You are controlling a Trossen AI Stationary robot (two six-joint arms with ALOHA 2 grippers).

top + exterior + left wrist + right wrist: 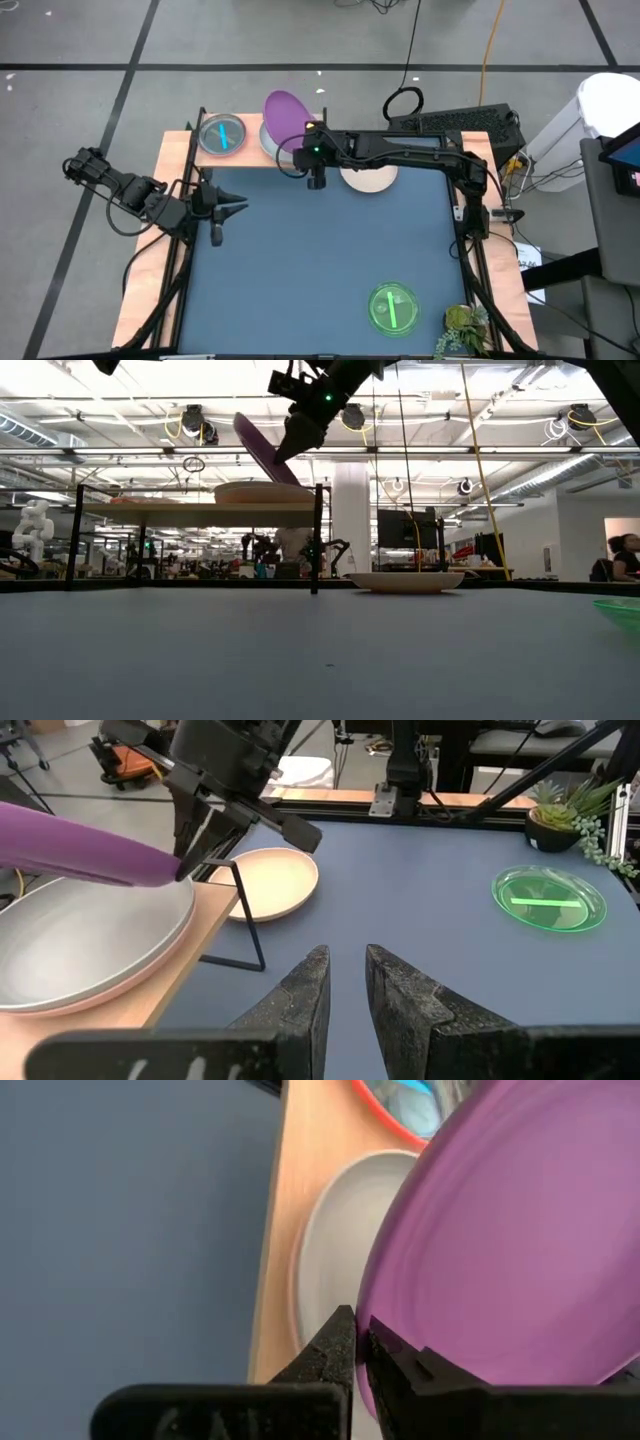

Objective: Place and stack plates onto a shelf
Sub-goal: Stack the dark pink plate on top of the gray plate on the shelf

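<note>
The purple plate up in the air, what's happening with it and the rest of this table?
The right tool is shut on the rim of the purple plate, holding it tilted above the shelf, over a pale plate already stacked there. A clear plate with a cyan strip also sits on the shelf. The cream plate beside the shelf and the green plate are still on the table. The left tool waits nearly shut by the table's left edge.

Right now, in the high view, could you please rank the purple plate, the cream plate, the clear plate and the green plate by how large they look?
1. Purple plate, held tilted by the right gripper, so nearer the camera.
2. Cream plate, partly hidden under the arm, so unsure.
3. Green plate and clear plate: alike.
</note>
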